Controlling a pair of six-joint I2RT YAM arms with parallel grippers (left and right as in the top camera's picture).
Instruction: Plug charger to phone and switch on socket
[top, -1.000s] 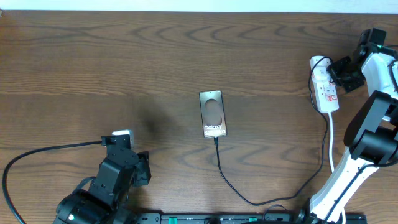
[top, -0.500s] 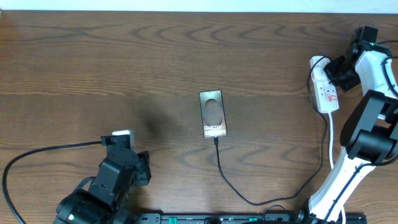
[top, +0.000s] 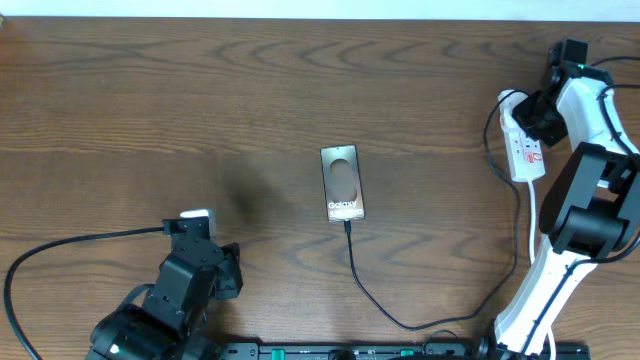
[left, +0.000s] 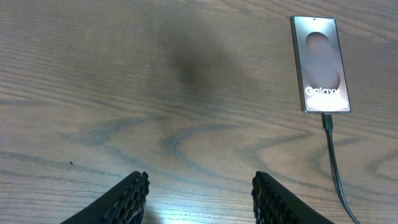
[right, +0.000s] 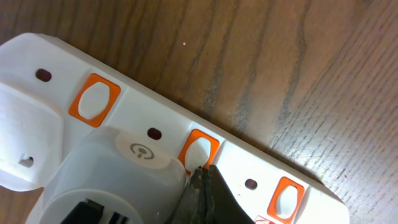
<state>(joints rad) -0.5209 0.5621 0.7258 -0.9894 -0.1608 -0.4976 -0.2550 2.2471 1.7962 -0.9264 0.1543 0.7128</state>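
Note:
The phone (top: 343, 184) lies face up mid-table with "Galaxy" lettering; it also shows in the left wrist view (left: 319, 64). The thin black charger cable (top: 372, 294) is plugged into the phone's near end and loops right; its tip shows in the left wrist view (left: 328, 122). The white socket strip (top: 524, 140) lies at the far right. My right gripper (top: 533, 115) is shut, its tip (right: 200, 170) pressed on the middle orange-framed switch (right: 200, 147) of the socket (right: 56, 62), beside a white plug (right: 118, 180). My left gripper (left: 200, 193) is open and empty near the front edge.
A white cord (top: 533, 225) runs from the socket toward the right arm's base. A thick black robot cable (top: 70, 243) curves at the front left. Two other orange-framed switches (right: 98, 99) sit along the strip.
My right gripper has moved only slightly left, staying at the upper part of the socket strip. The left arm, phone and charger have not moved.

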